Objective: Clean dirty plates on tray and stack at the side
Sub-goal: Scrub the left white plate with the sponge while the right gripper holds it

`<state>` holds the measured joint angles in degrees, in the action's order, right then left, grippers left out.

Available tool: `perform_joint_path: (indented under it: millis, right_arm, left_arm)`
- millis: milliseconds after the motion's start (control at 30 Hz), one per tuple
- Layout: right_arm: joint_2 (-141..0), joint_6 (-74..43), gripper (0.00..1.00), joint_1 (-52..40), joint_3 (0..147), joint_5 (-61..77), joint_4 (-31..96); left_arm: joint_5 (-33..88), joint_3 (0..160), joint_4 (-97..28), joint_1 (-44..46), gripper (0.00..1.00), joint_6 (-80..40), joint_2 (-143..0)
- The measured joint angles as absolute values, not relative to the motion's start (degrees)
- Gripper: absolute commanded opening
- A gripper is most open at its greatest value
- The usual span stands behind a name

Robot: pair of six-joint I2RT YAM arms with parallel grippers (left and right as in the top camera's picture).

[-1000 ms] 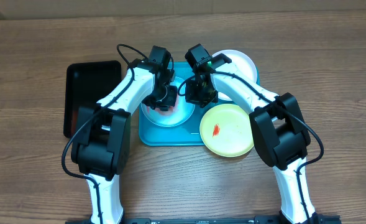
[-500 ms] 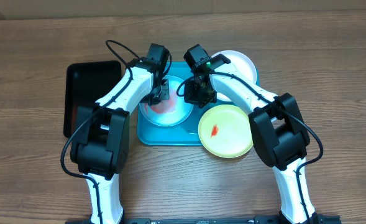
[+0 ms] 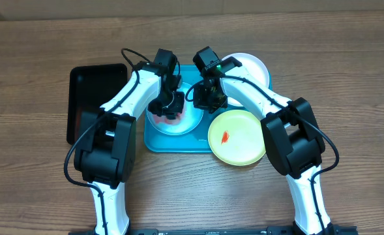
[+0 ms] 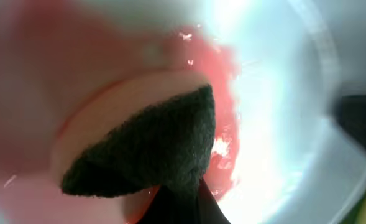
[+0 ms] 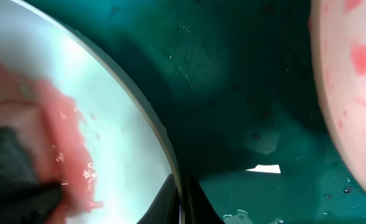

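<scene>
Turquoise tray [image 3: 172, 145]: overhead, pale blue plate [image 3: 190, 121] lies on it; left end effector [image 3: 172, 104] presses down on it, right end effector [image 3: 203, 101] clamped on the plate.
Sponge [image 4: 146, 146]: left wrist, clenched in the left end effector, on red smear [image 4: 223, 134]; hard strokes could shove the plate.
Rim [image 5: 133, 118]: right wrist, thin pinch above the tray; may slip free.

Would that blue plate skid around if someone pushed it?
Probably: the blue plate looks thin and light, lying flat in the smooth tray. The right gripper pinches its rim, likely to steady it. The red smear looks wet, so slippery.
</scene>
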<state>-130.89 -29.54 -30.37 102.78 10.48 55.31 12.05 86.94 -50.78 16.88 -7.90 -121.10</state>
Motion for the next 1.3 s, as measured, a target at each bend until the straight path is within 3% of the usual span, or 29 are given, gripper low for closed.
perform_joint_path:
  millis: [133, 267, 533, 800, 1033, 1300]
  right_arm:
    - [-130.89, -29.54, 0.04, -30.37, 102.78, 10.48, 55.27]
    - [-130.89, -29.61, 0.04, -30.41, 102.78, 10.79, 54.74]
    - [-130.89, -29.8, 0.04, -30.55, 102.74, 11.33, 54.63]
    - [-130.89, -29.56, 0.04, -30.74, 102.74, 11.62, 55.09]
    - [-130.89, -29.61, 0.04, -30.76, 102.74, 11.57, 55.02]
    - [-130.89, -29.76, 0.04, -30.74, 102.74, 11.57, 54.76]
  left_arm:
    - [14.57, 86.59, -46.57, 16.4, 0.04, -7.6, -121.14]
    - [9.21, 86.61, -44.51, 16.1, 0.04, -12.47, -121.16]
    - [-0.25, 87.29, -50.7, 16.16, 0.04, -17.08, -121.14]
    - [7.92, 87.46, -57.1, 16.47, 0.04, -5.21, -121.14]
    - [15.64, 86.52, -48.66, 15.94, 0.04, -2.72, -121.19]
    - [-3.03, 86.5, -40.95, 15.05, 0.04, -17.96, -121.21]
